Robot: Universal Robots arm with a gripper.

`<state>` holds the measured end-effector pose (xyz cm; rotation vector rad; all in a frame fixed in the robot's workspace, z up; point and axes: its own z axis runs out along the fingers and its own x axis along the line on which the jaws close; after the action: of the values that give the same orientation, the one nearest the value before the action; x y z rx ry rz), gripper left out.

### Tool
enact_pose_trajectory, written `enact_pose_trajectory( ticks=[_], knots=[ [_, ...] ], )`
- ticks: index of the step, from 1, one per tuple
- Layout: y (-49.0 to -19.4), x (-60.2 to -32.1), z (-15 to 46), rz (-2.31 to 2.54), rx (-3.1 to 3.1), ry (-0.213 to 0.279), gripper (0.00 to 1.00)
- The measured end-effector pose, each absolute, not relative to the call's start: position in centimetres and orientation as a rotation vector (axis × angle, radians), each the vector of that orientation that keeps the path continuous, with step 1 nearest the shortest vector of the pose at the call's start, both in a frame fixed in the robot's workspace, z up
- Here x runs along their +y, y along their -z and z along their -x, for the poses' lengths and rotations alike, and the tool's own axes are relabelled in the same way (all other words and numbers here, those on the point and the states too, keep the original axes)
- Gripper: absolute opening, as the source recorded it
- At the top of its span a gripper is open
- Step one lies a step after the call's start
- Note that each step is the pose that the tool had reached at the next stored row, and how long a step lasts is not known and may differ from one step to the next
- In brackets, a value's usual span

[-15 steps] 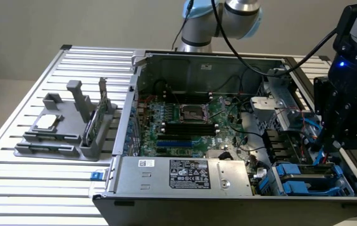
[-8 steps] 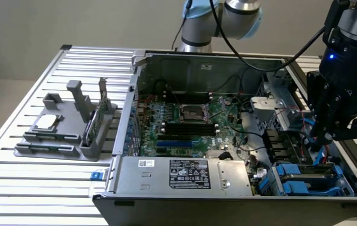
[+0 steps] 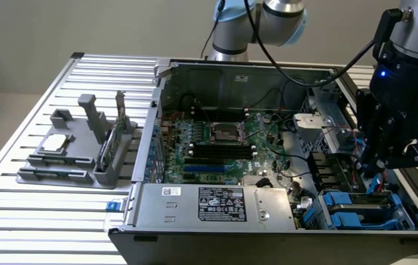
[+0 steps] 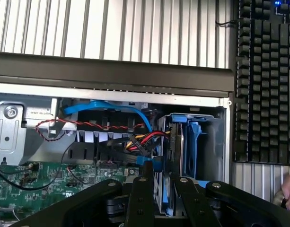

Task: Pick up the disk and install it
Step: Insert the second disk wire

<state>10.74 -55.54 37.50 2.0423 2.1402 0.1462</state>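
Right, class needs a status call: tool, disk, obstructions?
Tool low over the drive bay. Disk edge-on in the bay, blue carrier showing; grip unclear. Red and blue cables crowd beside it.

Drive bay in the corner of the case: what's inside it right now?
Blue plastic carriers sit in the drive bay, with blue and red cables running beside it. The tool hangs above and covers part of the bay, but a disk can be made out edge-on in a carrier.
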Motion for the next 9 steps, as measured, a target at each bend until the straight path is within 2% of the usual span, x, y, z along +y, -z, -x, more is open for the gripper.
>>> enact_pose_trajectory(
  ticks=[9],
  knots=[
    [-37.07, -55.54, -10.72, -2.045, 2.137, -0.146, 0.25]
  ],
)
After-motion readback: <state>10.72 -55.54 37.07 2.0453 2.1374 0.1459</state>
